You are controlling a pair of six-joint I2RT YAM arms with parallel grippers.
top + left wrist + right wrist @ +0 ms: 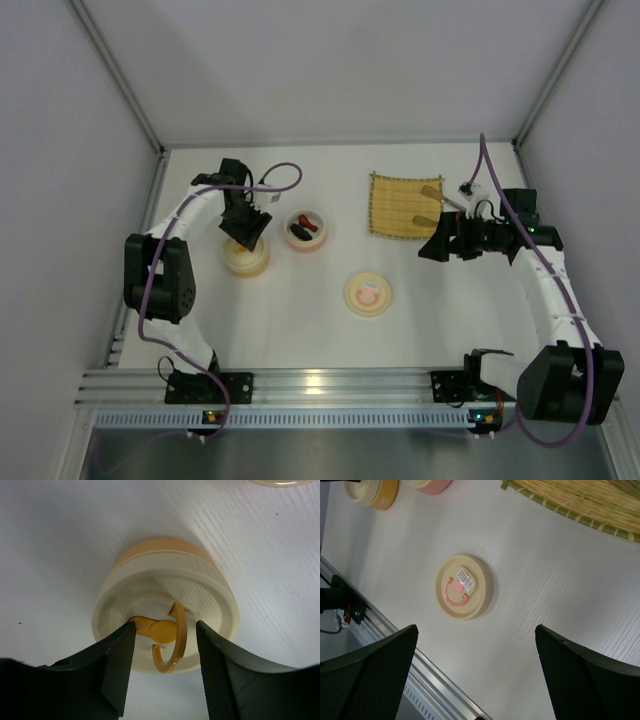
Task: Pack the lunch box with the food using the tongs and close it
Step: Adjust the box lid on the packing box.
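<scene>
lidded box (245, 258) left | open bowl (306, 231) beside | loose lid (367, 294) nearer | mat (400, 207) right

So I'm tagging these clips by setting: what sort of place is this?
Probably a robot test booth: plain white walls, white table, metal rail holding the left arm and right arm.

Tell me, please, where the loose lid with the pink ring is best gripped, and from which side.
Probably by its ring, from straight above. The lid lies flat on the table, and its pink ring seems folded flat, leaving little to pinch until it is raised. The round edge is free all around, but too wide for the fingers to close on opposite sides.
</scene>
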